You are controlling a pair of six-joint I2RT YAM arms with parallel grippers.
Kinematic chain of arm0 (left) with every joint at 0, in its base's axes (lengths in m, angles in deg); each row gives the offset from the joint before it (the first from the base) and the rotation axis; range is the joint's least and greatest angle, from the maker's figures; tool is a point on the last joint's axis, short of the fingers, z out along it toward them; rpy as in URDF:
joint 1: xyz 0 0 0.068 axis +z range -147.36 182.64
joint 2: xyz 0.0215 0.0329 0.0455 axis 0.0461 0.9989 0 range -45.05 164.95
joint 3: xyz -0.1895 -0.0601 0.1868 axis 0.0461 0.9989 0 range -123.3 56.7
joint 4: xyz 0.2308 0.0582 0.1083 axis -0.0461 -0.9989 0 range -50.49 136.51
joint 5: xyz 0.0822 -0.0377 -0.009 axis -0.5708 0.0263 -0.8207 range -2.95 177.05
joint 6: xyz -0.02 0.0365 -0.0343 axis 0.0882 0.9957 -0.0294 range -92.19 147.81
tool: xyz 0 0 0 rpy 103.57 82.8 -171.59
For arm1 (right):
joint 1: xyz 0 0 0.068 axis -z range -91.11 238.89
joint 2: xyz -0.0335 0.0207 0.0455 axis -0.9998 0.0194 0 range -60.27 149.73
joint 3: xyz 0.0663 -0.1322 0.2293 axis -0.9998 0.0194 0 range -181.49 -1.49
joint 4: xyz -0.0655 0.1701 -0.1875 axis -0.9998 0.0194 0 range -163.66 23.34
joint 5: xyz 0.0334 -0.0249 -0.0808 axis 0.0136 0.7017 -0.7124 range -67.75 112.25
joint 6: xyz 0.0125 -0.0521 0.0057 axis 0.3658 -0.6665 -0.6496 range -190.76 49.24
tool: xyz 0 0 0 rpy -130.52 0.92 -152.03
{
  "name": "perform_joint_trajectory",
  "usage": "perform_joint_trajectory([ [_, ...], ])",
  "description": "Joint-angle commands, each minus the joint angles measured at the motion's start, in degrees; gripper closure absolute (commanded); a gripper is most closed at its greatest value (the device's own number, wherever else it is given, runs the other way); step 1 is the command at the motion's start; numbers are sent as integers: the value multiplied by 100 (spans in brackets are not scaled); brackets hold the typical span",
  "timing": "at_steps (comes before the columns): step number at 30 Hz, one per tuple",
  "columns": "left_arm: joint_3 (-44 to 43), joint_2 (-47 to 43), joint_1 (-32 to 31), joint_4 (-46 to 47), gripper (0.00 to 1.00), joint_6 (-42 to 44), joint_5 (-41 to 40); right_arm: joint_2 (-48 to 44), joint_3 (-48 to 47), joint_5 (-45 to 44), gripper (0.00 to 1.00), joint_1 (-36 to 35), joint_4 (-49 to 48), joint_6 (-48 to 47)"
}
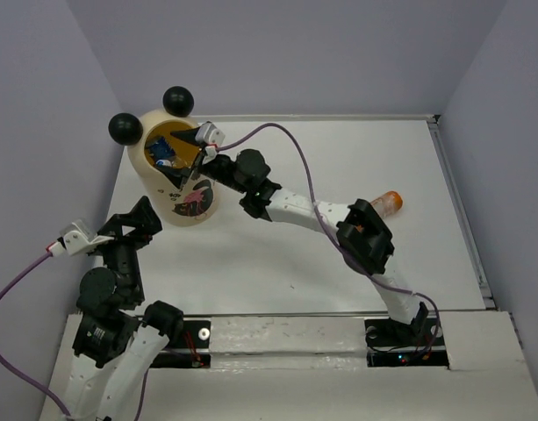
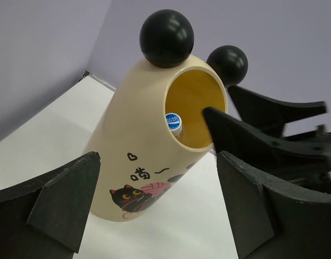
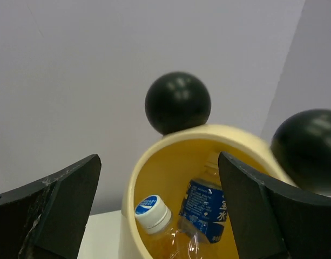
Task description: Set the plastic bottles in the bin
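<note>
The table (image 1: pixel 339 263) lies under both arms. The bin (image 1: pixel 185 197) is stood on its base at the far left of the table, its long axis upright and its mouth turned up. Its cat print (image 2: pixel 134 195) is faced toward the left gripper (image 1: pixel 135 219).

The right arm (image 1: pixel 295 206) is stretched leftward across the table. The right gripper (image 1: pixel 188 147) is held just over the bin's mouth, and one fingertip is seen across the opening. Its jaws are spread wide and nothing is held between them. The left gripper is pointed at the bin from the near side, close to it but apart. Its jaws are likewise spread wide and empty.

Well to the right of the right gripper, beside the elbow of the right arm, an orange bottle (image 1: pixel 389 201) is laid on its side on the table. Its long axis runs roughly left to right, and its left end is hidden by the arm.

Directly below the right gripper, two bottles are seen inside the bin. A blue-label bottle (image 3: pixel 208 208) is stood steeply, its long axis running down into the bin. Just to its left a clear bottle (image 3: pixel 173 240) is leaned with its neck pointing up toward the gripper.

Two black ball ears (image 3: pixel 177 102) are set on the rim beyond the right gripper's fingers. The clear bottle is closed with a white cap (image 3: pixel 152 209) that bears a round blue mark.
</note>
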Motion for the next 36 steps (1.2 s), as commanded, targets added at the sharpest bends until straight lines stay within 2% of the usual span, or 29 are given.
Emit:
perform_joint_trajectory([
  [1, 29, 42, 83, 290, 1, 47, -122, -1411, 688, -156, 5, 31, -635, 319],
  [3, 20, 50, 118, 290, 1, 56, -113, -2079, 1284, -313, 7, 31, -775, 505],
  [4, 20, 42, 126, 290, 1, 47, -113, -2342, 1992, -671, 10, 31, -784, 837],
  [6, 20, 7, 144, 290, 1, 38, -105, -3133, 2647, -1321, 18, 31, -251, 1058],
  [7, 20, -2, 162, 281, 1, 38, -87, -3397, 3302, -2308, 33, 31, 239, 1225],
  [9, 20, -29, 179, 299, 1, 38, -61, -4098, 3878, -3358, 63, 83, 908, 1332],
  [10, 20, -46, 188, 307, 1, 38, -34, -4303, 4254, -4565, 94, 170, 1930, 1645],
  [11, 29, -55, 197, 308, 1, 38, -26, -4505, 4424, -4977, 100, 267, 2480, 1910],
  [12, 29, -73, 197, 299, 1, 38, 1, -4968, 4617, -5347, 100, 398, 3033, 2199],
  [13, 20, -81, 197, 299, 1, 29, 27, -5251, 4836, -5394, 100, 574, 3500, 2872],
  [14, 20, -82, 206, 299, 1, 21, 62, -5558, 5360, -5368, 98, 985, 4305, 3227],
  [15, 11, -99, 214, 307, 1, 29, 71, -5892, 5653, -5298, 88, 1258, 4600, 3553],
  [16, 20, -117, 214, 308, 1, 29, 80, -6548, 5952, -5202, 56, 1496, 4743, 3956],
  [17, 20, -125, 214, 308, 1, 29, 115, -6850, 6433, -5175, 38, 2055, 5196, 4108],
  [19, 20, -178, 223, 307, 1, 29, 133, -7343, 6701, -4921, 12, 2612, 5586, 4294],
  [22, 20, -231, 223, 308, 1, 29, 194, -7741, 6930, -4824, 5, 3491, 5965, 4312],
  [25, 20, -301, 215, 299, 1, 29, 229, -7443, 6921, -4437, 4, 4063, 6133, 4355],
  [27, 20, -371, 206, 273, 1, 29, 229, -7032, 6782, -4114, 4, 4817, 6107, 4251],
  [28, 11, -389, 206, 264, 1, 29, 247, -6873, 6781, -3937, 4, 4821, 6106, 4250],
  [29, 20, -441, 153, 272, 1, 21, 291, -6184, 6415, -3526, 1, 5256, 6089, 4085],
  [34, 20, -547, 100, 255, 1, 29, 326, -5501, 6166, -3225, 0, 5540, 6001, 4153],
  [36, 20, -609, 48, 246, 1, 29, 317, -5123, 6166, -2777, 0, 5673, 5756, 4232],
])
